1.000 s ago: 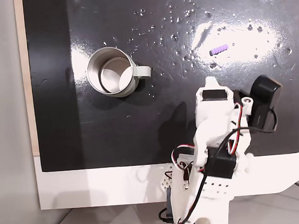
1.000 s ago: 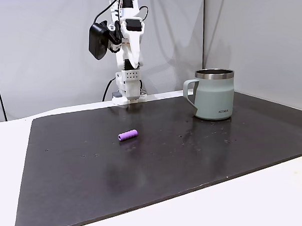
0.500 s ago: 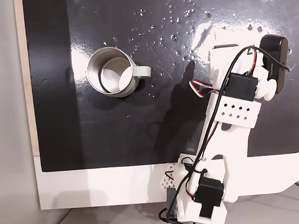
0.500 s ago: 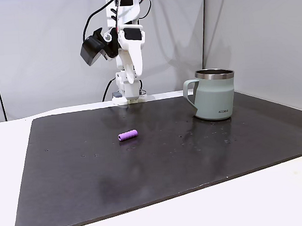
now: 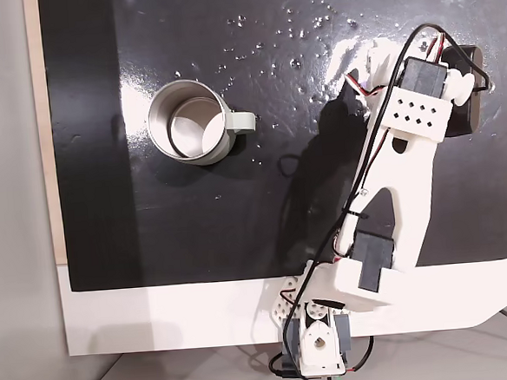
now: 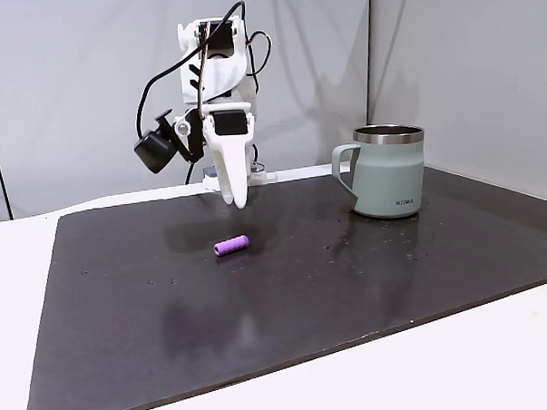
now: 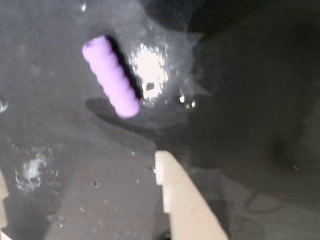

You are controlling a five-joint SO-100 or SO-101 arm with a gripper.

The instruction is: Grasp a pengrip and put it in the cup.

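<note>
One marking readable: small dark brand lettering low on the cup [image 6: 389,171] wall in a fixed view, facing the camera. Appears to read "KTIGA"; letters too small to confirm. No other text, numbers or signs legible.

Open mat around pengrip, cup far off to one side

Bare black mat [image 6: 287,304] on all sides of pengrip [image 6: 231,246], nothing touching it. Gripper [image 6: 234,199] hanging above and just behind it, air gap between, jaw state unclear. Cup [image 6: 388,171] well apart to the right in the side fixed view, not in the way. Wrist view: pengrip [image 7: 110,76] lying flat, clear mat between it and fingertip [image 7: 167,172].
</note>
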